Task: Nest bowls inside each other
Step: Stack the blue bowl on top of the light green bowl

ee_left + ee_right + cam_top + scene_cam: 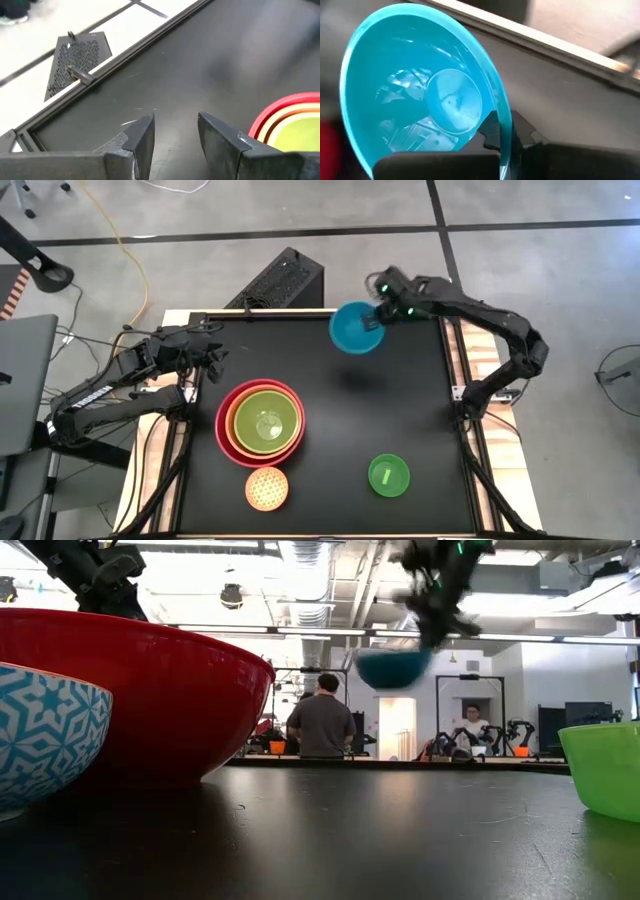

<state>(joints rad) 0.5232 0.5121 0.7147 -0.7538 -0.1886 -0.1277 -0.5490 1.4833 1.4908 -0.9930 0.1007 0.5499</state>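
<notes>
A blue bowl point(353, 328) hangs in the air over the table's far side, with my right gripper point(378, 315) shut on its rim; in the low view the blue bowl point(392, 667) is well clear of the tabletop. The red bowl point(222, 430) stands left of centre with an orange bowl point(236, 416) and a lime-green bowl point(265, 420) nested inside it. A dotted orange bowl point(267, 488) and a small bright green bowl point(389, 476) rest on their bases near the front edge. My left gripper point(175, 135) waits open at the far left, holding nothing. My right gripper pinches the blue bowl's rim point(504, 131) on the side toward the table's right edge. One finger point(490, 134) is inside the bowl and the other finger point(524, 134) outside its wall. The fingers slant down from the right. The bowl hangs tilted, lifted clear of the table.
The black tabletop point(400, 410) has a raised frame along its edges. A dark perforated box point(280, 280) sits on the floor beyond the far edge. People show in the room behind the table in the low view.
</notes>
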